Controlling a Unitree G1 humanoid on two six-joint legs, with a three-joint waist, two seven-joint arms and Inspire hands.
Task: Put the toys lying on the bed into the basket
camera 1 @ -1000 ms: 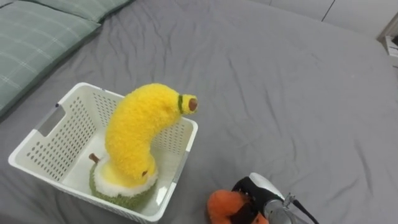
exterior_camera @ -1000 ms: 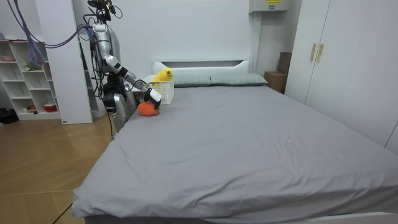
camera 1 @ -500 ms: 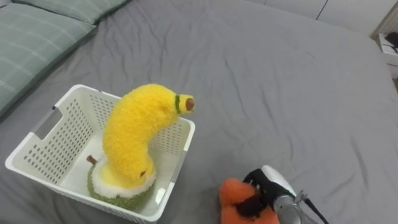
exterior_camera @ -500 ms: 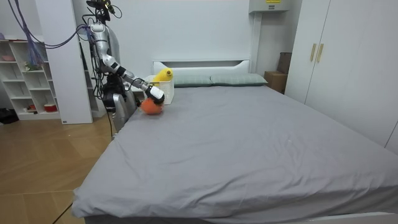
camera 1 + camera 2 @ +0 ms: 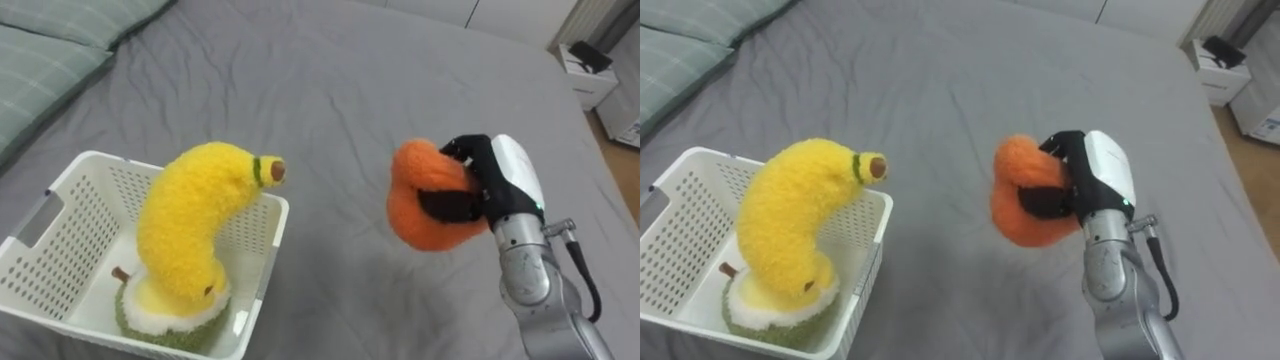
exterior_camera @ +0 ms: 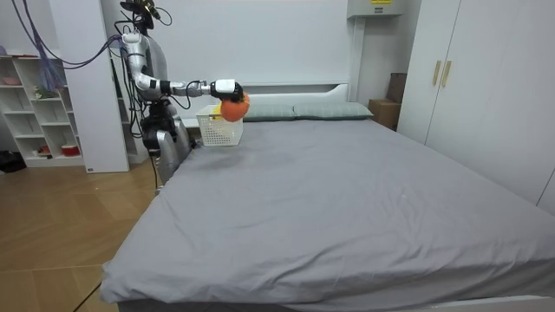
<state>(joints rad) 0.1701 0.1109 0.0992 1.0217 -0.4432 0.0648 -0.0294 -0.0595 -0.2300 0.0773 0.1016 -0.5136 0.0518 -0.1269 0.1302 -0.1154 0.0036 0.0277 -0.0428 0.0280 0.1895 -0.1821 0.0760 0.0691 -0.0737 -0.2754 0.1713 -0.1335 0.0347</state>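
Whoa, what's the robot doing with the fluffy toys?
It's tidying plush toys off the grey bed. Its right hand is curled round an orange plush toy, holding it in the air to the right of the white basket. In the basket stands a yellow banana plush, with a green-and-white plush toy under it. The robot stands at the bed's side, next to the basket.

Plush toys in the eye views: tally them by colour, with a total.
Yellow banana plush: 1, in the basket
Green-and-white round plush: 1, under the banana
Orange plush: 1, in the right hand
Total: 3
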